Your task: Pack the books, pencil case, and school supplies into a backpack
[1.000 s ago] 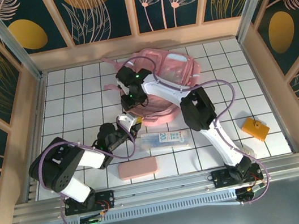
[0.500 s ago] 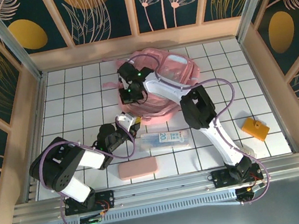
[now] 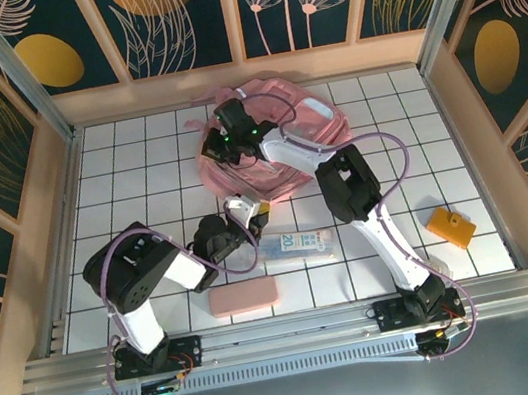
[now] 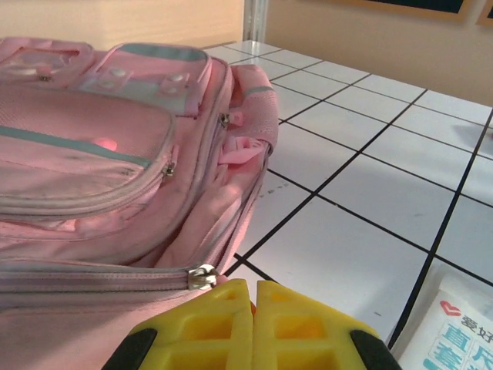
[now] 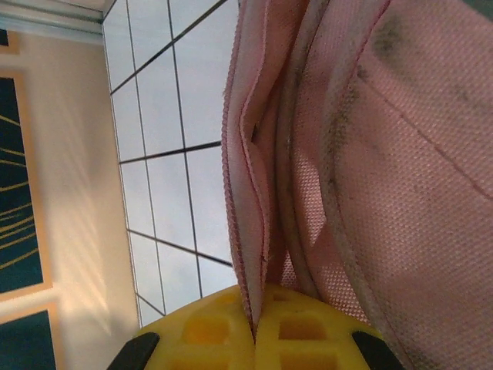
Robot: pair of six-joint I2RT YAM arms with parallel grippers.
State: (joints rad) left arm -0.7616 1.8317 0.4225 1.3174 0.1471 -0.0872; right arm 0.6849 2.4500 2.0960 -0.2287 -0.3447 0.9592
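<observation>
The pink backpack (image 3: 288, 149) lies at the far middle of the table, its left side bunched up. My right gripper (image 3: 219, 147) is shut on a folded edge of the backpack's pink fabric (image 5: 250, 193), which runs down between the yellow jaws (image 5: 254, 308). My left gripper (image 3: 257, 210) sits at the bag's near edge. It is shut, its tips (image 4: 254, 285) pinching the pull by the silver zipper slider (image 4: 202, 276). The salmon pencil case (image 3: 243, 296) lies near the front. The printed clear packet (image 3: 293, 244) (image 4: 462, 331) lies beside the left gripper. The orange block (image 3: 450, 226) rests at the right. The books are out of view.
White tiled table (image 3: 128, 170) with wooden walls on three sides and a metal rail (image 3: 286, 328) at the front. Both arms cross the middle; the right arm's cable (image 3: 403, 169) loops toward the right.
The right gripper shut on the backpack's fabric and moved toward the far wall, dragging the bag's left side back. The left arm swung right, its gripper following the bag's near edge.
</observation>
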